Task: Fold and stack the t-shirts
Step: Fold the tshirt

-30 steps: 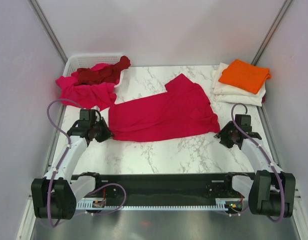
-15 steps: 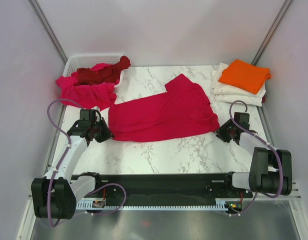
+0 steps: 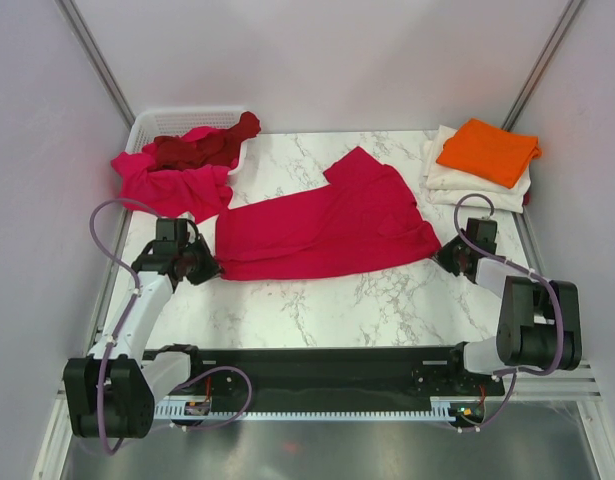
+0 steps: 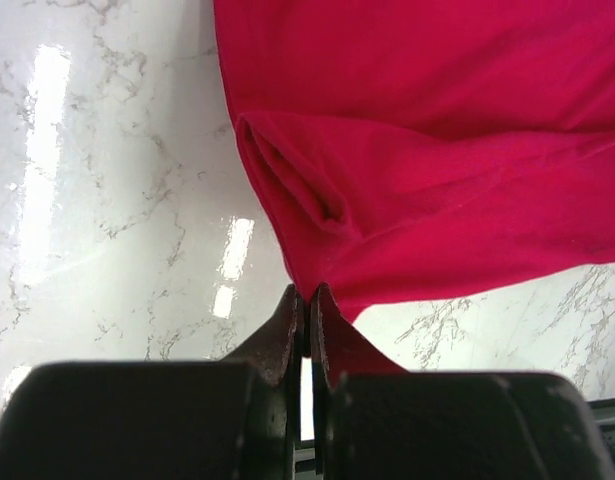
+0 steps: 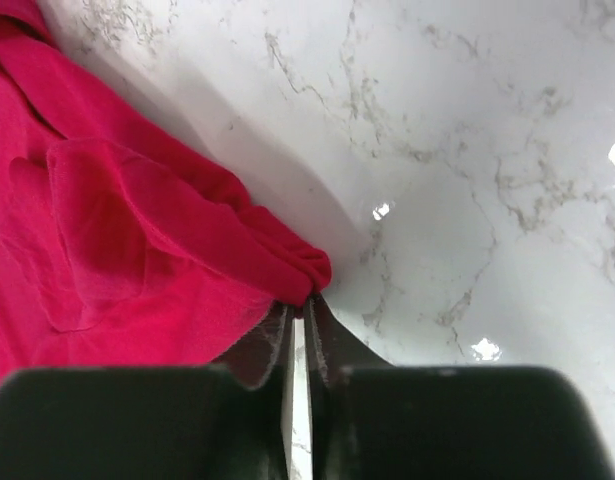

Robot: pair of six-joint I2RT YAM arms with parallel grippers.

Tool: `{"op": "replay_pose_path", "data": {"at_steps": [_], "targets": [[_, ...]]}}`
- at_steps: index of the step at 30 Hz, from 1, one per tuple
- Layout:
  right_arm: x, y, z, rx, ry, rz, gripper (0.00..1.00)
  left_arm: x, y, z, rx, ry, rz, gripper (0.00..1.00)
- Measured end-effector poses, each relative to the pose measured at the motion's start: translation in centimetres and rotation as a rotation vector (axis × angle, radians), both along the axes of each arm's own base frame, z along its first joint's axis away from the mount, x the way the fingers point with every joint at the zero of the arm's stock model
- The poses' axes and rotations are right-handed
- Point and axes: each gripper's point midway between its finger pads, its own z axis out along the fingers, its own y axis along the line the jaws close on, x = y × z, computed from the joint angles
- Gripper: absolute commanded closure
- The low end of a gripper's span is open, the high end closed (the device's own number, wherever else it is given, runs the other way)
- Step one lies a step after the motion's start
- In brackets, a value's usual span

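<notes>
**Change noted.** In the top view, over the last second the right arm has pulled its elbow in. The right gripper (image 3: 447, 258) has carried its corner of the crimson t-shirt (image 3: 327, 225) a little away from the arm bases. The left gripper (image 3: 200, 267) has barely shifted. The shirt's near hem now runs straighter and sits slightly farther up the table (image 3: 317, 300).

**Assessment.** The cloth is being drawn taut and squared up. No fold has been made in it yet, so this shirt is at the flattening step.

**Location.** The crimson t-shirt lies spread flat to the right of the white basket (image 3: 177, 113) and nearer the arms. A magenta-pink shirt (image 3: 172, 185) and a dark maroon shirt (image 3: 197, 150) spill over the basket's near rim, unfolded. Well to the right of the basket, an orange shirt (image 3: 487, 150) sits folded on cream-white ones (image 3: 467, 188).

**Fingers.**
- Left wrist view: the fingers are pressed together on the hem's corner, and the cloth fans out directly from their tips.
- Right wrist view: the fingers pinch a bunched roll of the opposite corner, with bare marble just beyond it.
</notes>
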Motion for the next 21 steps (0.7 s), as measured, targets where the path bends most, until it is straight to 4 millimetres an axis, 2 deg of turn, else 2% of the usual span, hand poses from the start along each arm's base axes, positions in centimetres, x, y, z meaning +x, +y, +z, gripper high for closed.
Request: {"op": "replay_pose_path", "data": {"at_steps": [5, 7, 9, 12, 13, 14, 15, 17, 21], "targets": [[0.3, -1.3, 0.3, -0.085, 0.018, 0.007, 1.0, 0.3, 1.0, 0.4, -0.003, -0.006, 0.035, 0.98], [0.5, -2.5, 1.4, -0.151, 0.027, -0.005, 1.0, 0.5, 1.3, 0.8, 0.0, -0.011, 0.044, 0.98], [1.0, -4.3, 3.8, -0.252, 0.017, -0.033, 1.0, 0.5, 1.4, 1.2, 0.003, -0.022, 0.048, 0.98], [1.6, -6.4, 8.6, -0.361, -0.054, -0.097, 1.0, 0.3, 1.3, 2.1, -0.003, -0.051, 0.044, 0.98], [1.7, -6.7, 9.8, -0.382, -0.077, -0.113, 0.95, 0.2, 1.1, 2.3, -0.009, -0.06, 0.039, 0.98], [1.6, -7.0, 10.5, -0.396, -0.087, -0.124, 0.85, 0.1, 1.0, 2.5, -0.018, -0.064, 0.033, 0.98], [1.5, -7.3, 10.8, -0.412, -0.089, -0.135, 0.47, 0.1, 0.8, 2.7, -0.025, -0.066, 0.028, 0.98], [0.8, -8.1, 10.3, -0.447, -0.045, -0.161, 0.15, -0.1, 0.5, 2.7, -0.039, -0.06, 0.018, 0.98], [-1.2, -9.4, 8.5, -0.498, 0.076, -0.188, 0.09, -0.7, 0.3, 3.0, -0.062, -0.055, 0.013, 0.94]]}}
